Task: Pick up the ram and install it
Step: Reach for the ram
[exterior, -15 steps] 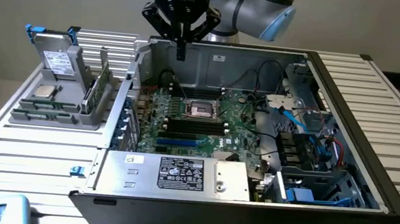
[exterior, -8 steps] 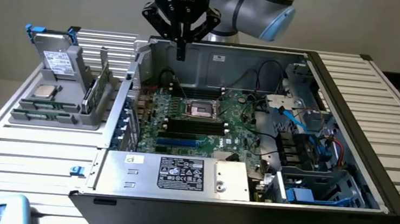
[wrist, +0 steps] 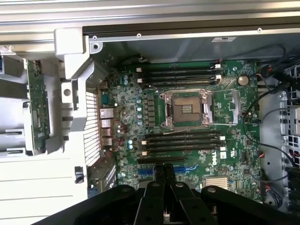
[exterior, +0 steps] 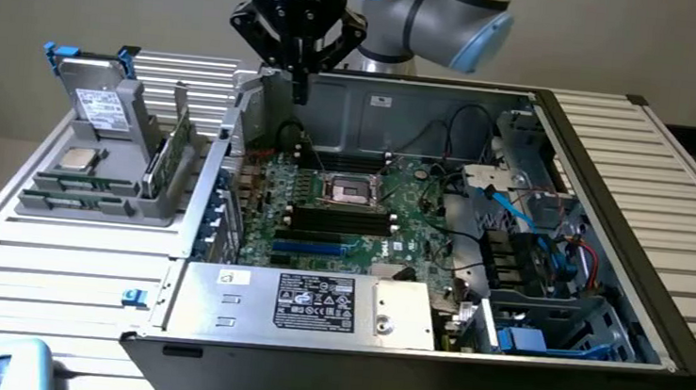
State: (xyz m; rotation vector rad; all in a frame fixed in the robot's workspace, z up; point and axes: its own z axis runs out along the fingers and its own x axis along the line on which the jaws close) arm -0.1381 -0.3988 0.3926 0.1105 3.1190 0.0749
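The gripper [exterior: 297, 88] hangs over the open case's far-left corner, fingers pressed together and holding nothing. The ram [exterior: 168, 160] stands on edge in the gray holder [exterior: 83, 202] — to the exterior view's left, slightly nearer — with its long axis running left to right.

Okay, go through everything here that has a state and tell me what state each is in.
computer case: open, side panel off.
memory slots: empty.
processor socket: empty.
ram: on edge in grey holder, not installed.
gripper: shut, holding nothing, above the case.
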